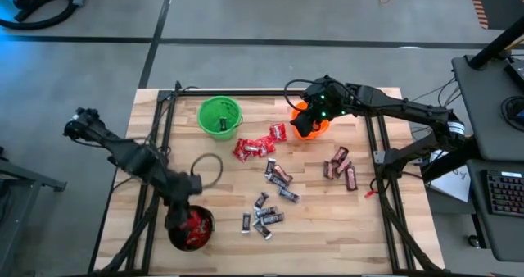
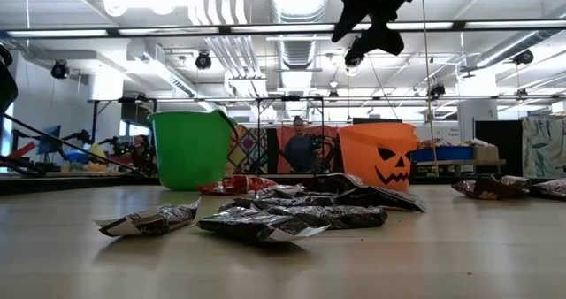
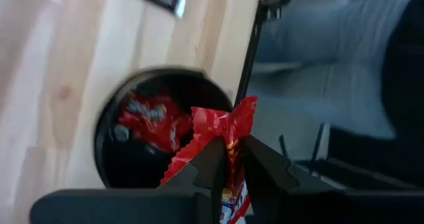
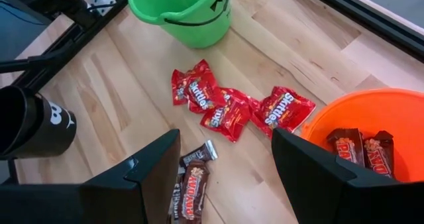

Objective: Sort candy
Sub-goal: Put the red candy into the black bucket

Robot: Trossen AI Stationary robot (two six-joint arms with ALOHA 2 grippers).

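Note:
My left gripper (image 3: 232, 146) is shut on a bright red squarish candy packet (image 3: 222, 126) and hovers over the black bucket (image 3: 109, 154), which holds more red packets (image 3: 149, 118). In the high view this gripper (image 1: 185, 207) sits at the table's near left. My right gripper (image 4: 225, 136) is open and empty above the orange bucket (image 1: 321, 129); dark brown-red bars (image 4: 358, 148) lie inside that bucket. Loose red packets (image 1: 250, 148), black-silver bars (image 1: 264, 215) and brown-red bars (image 1: 340, 164) lie flat on the wooden table. My left gripper pinches the red packet between its two fingers, coming from above and pointing down. The packet's crimped end (image 3: 238, 114) sticks out past the fingertips. The packet is lifted clear, over the black bucket's opening.
The green bucket (image 1: 220, 117) stands upright at the far side, left of the orange one. A thin cable loop sticks out from the left arm. Dark metal frame rails (image 1: 160, 138) run along the table's left, right and far edges. A person (image 2: 301, 149) stands far behind the table.

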